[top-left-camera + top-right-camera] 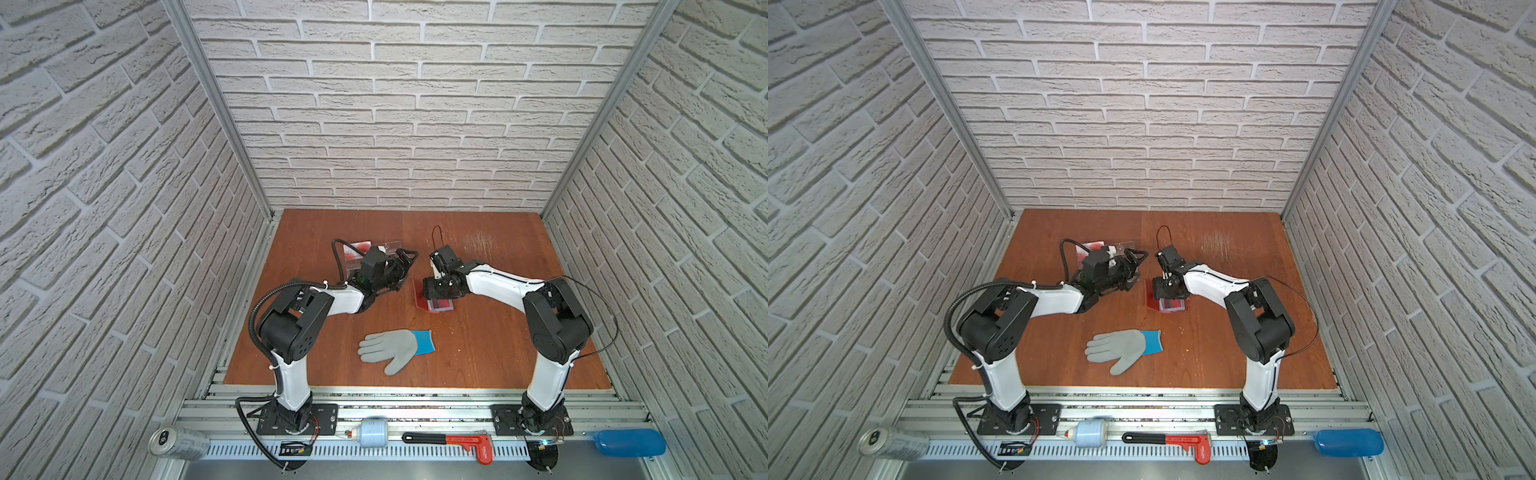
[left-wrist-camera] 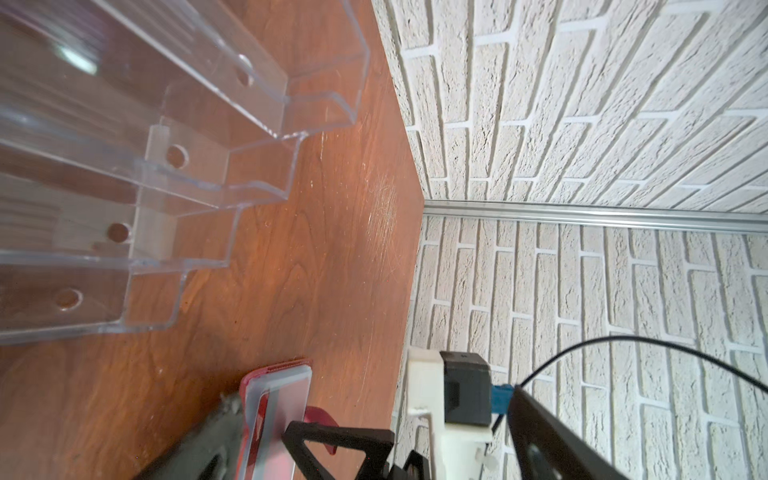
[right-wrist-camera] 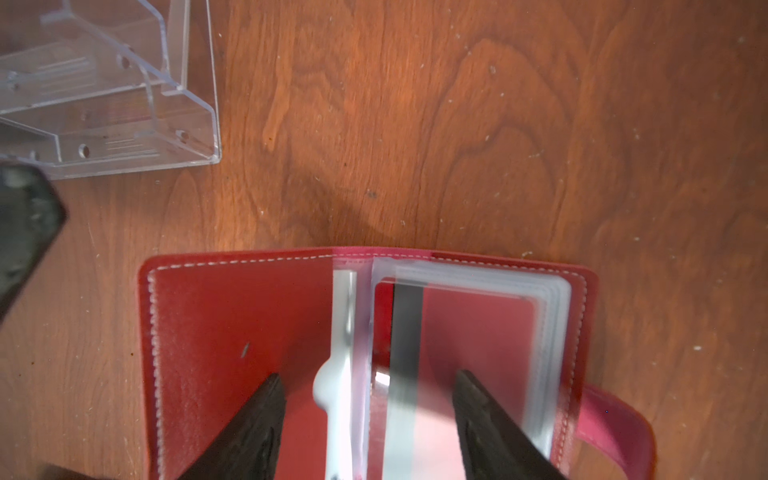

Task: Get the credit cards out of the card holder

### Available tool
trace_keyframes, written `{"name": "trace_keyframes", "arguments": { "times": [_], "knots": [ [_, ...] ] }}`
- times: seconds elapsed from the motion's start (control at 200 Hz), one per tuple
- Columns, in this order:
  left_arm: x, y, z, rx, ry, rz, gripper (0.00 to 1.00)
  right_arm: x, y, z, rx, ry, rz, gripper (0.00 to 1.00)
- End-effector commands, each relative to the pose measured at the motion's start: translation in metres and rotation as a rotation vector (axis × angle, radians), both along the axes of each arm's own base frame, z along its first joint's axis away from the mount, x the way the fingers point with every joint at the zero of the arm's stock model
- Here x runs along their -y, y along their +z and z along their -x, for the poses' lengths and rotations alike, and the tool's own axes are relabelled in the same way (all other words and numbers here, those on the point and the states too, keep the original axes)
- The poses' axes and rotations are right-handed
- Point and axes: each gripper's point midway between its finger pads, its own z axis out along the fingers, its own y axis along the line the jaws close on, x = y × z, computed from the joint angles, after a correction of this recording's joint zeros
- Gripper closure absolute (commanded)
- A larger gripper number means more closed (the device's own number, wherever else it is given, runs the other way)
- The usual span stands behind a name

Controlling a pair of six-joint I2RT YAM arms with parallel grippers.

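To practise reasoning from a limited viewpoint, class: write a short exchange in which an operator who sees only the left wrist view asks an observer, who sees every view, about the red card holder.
Operator: I see only a red edge with clear sleeves. Is the card holder open?
Observer: Yes. In the right wrist view it lies open on the table.
Operator: Is a card inside?
Observer: Yes. A red card with a dark stripe sits in the top sleeve.

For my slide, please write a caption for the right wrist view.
Open right gripper over the opened card holder, a red card visible in its clear sleeve.
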Motion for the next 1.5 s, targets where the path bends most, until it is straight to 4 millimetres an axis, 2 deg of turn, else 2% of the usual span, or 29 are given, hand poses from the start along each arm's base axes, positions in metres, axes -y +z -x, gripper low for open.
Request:
{"name": "trace_keyframes", "arguments": {
  "times": [0.0,0.41,0.67,1.04,1.29,1.495],
  "knots": [
    [0.01,0.024,-0.007,0.033,0.003,0.107,0.02,0.008,-0.006,0.013,-0.038,-0.014,0.006,0.34],
    [0.02,0.031,0.001,-0.011,-0.019,0.151,0.02,0.005,-0.008,0.013,-0.042,-0.01,-0.011,0.34],
    [0.029,0.016,0.01,-0.062,-0.029,0.151,0.02,0.005,-0.008,0.015,-0.044,-0.012,-0.021,0.34],
    [0.021,-0.025,0.025,-0.136,-0.015,0.084,0.02,0.008,0.005,0.017,-0.027,-0.024,-0.064,0.34],
    [0.023,-0.044,0.035,-0.148,-0.047,0.02,0.02,0.023,0.02,0.021,-0.005,-0.042,-0.072,0.34],
    [0.038,-0.049,0.041,-0.138,-0.129,-0.035,0.02,0.045,0.018,0.026,-0.011,-0.077,-0.08,0.35]
  ]
}}
